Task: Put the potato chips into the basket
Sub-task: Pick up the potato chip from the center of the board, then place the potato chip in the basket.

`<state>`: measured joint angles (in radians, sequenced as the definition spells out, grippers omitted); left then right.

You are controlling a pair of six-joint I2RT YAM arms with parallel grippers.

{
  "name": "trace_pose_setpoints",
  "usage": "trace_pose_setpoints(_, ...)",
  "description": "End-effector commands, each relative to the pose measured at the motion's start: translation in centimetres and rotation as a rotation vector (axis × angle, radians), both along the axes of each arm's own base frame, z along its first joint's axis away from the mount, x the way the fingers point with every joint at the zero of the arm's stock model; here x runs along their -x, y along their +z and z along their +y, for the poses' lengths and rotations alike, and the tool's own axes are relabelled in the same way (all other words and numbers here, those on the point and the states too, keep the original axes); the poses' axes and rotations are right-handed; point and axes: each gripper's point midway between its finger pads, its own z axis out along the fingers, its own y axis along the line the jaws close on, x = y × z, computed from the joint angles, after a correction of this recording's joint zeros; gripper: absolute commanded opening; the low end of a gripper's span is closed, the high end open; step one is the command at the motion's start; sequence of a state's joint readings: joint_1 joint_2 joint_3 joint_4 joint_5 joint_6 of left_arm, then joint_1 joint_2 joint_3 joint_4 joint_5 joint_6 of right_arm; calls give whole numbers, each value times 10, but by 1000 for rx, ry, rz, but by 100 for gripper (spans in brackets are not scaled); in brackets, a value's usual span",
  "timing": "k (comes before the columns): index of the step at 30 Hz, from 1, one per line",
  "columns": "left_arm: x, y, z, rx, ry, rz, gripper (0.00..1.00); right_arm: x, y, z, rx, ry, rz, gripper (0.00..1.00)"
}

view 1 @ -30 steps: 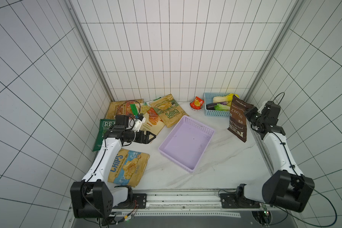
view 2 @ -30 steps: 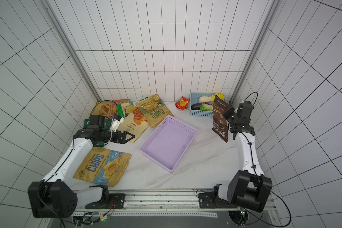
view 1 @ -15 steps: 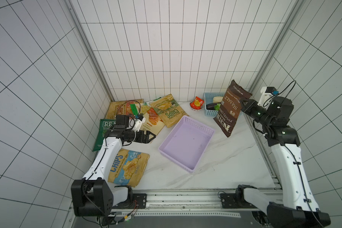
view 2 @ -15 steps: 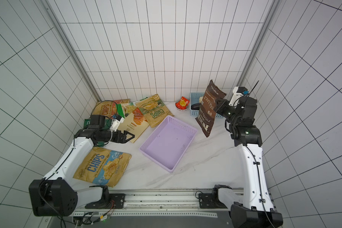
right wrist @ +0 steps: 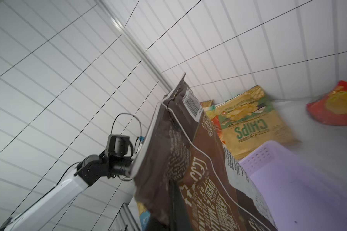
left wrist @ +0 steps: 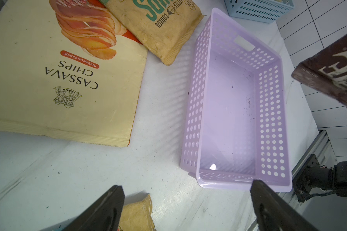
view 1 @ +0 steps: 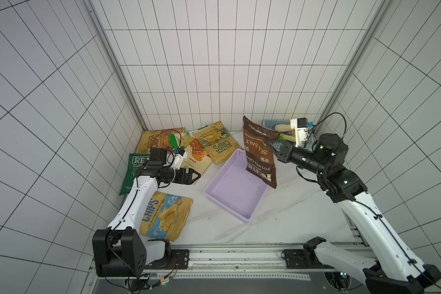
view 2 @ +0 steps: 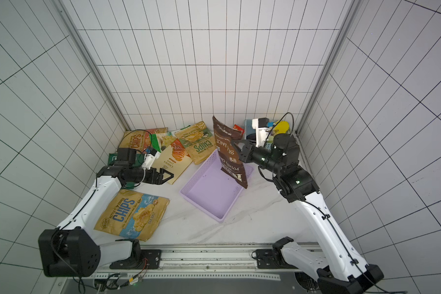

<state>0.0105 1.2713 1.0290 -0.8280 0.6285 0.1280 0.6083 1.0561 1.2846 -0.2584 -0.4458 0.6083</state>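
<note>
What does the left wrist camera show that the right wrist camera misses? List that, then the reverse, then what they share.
Only left wrist: the cassava chips bag's label, the light blue basket's wall, and the left gripper, open above the table.
Only right wrist: the red-orange packet, the left arm, and the barcode on the brown bag.
Both: the lilac basket, the brown bag off the table, and the tan CHIPS bag with green lettering.
</note>
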Motion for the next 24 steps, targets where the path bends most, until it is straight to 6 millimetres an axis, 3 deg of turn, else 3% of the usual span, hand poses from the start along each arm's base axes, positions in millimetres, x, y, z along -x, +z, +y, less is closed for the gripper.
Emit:
trace_pose_setpoints(1, -1, 5, 1, -6, 0, -39, 97, 14, -3, 40, 21, 31, -108, 0)
trace_pose_setpoints(7, -1, 5, 1, -7, -1, -43, 97, 22, -42, 99, 36, 106, -68, 0)
trace_pose_setpoints(12, 0, 7, 1, -7, 0, -48, 97, 34, -56, 132, 90, 129, -116, 0)
trace_pose_setpoints(24, 0, 7, 0, -3, -3, -48, 97, 30, -53, 121, 131, 84, -163, 0)
